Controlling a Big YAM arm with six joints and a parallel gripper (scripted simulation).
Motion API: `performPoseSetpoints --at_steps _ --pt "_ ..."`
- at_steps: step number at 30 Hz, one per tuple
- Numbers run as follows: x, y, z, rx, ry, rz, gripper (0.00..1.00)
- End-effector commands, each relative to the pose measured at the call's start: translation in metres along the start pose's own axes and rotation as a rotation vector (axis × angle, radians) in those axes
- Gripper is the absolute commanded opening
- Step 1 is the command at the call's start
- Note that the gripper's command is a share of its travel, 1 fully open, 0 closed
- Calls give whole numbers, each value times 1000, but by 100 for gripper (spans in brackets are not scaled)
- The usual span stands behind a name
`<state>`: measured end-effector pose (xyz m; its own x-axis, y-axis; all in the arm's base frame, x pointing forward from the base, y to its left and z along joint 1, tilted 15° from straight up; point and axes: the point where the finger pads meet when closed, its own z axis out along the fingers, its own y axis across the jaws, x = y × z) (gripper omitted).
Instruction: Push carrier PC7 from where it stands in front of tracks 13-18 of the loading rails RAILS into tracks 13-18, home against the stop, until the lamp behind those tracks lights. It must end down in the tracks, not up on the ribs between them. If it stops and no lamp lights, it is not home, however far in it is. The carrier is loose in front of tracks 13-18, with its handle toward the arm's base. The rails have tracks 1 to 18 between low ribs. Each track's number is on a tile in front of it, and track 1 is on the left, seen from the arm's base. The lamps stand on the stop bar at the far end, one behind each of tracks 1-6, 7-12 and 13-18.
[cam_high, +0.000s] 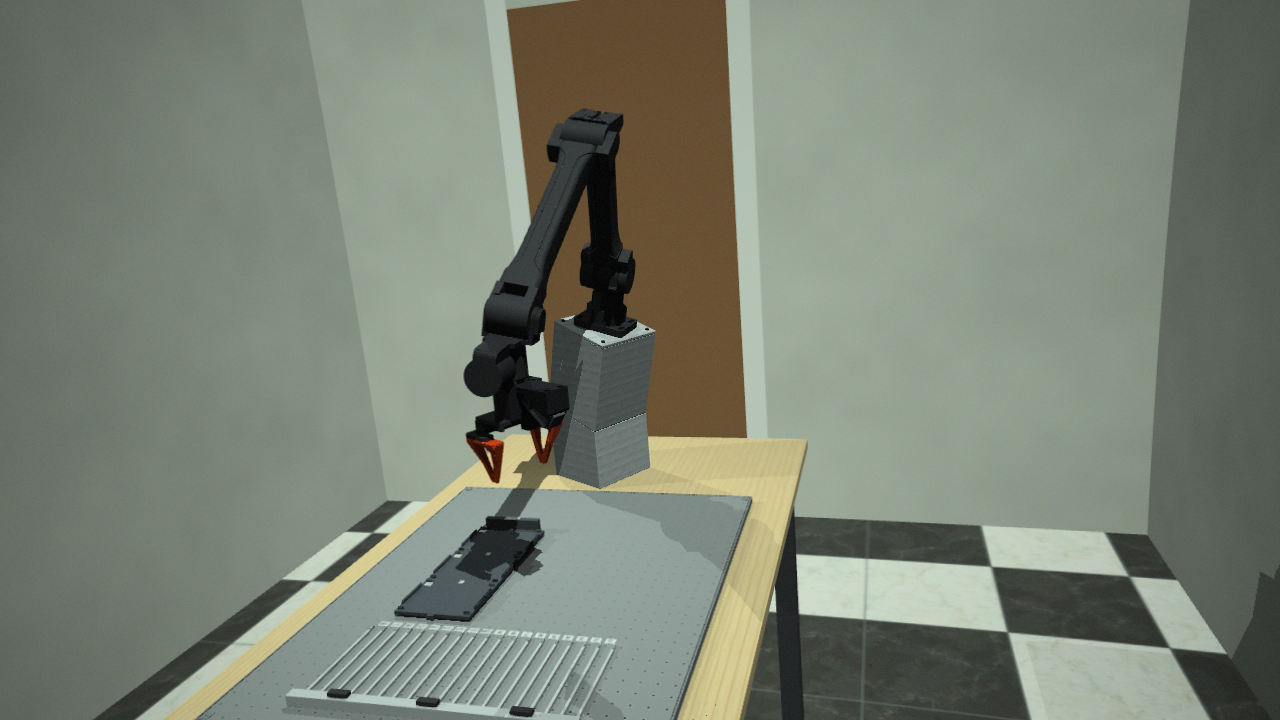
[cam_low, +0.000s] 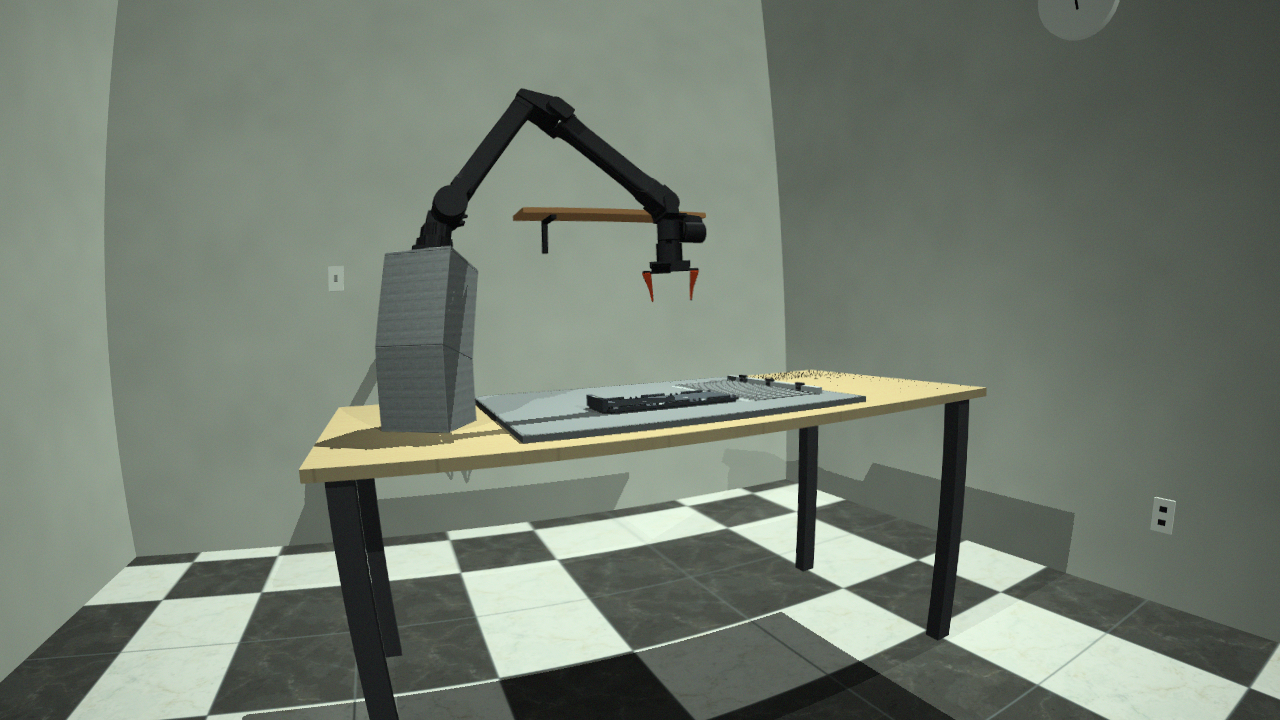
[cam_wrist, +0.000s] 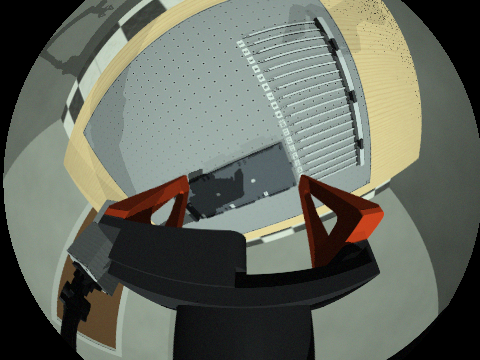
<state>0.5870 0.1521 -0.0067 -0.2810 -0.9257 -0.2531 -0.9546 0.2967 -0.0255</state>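
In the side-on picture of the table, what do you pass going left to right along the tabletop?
Grey pedestal → grey mat → dark carrier → ribbed rails → bare end of the wooden table. The open gripper hangs high above the carrier.
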Motion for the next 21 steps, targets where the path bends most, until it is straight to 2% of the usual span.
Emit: performPoseSetpoints --at_steps 1,6,8,19,21 --pt "21 -8 12 6 -5 -10 100" --pt "40 -3 25 4 -5 -58 100" --pt "40 -3 25 4 -5 -58 100" --pt "86 13 52 3 -3 -106 100" --pt "94 18 57 2 -4 -155 100"
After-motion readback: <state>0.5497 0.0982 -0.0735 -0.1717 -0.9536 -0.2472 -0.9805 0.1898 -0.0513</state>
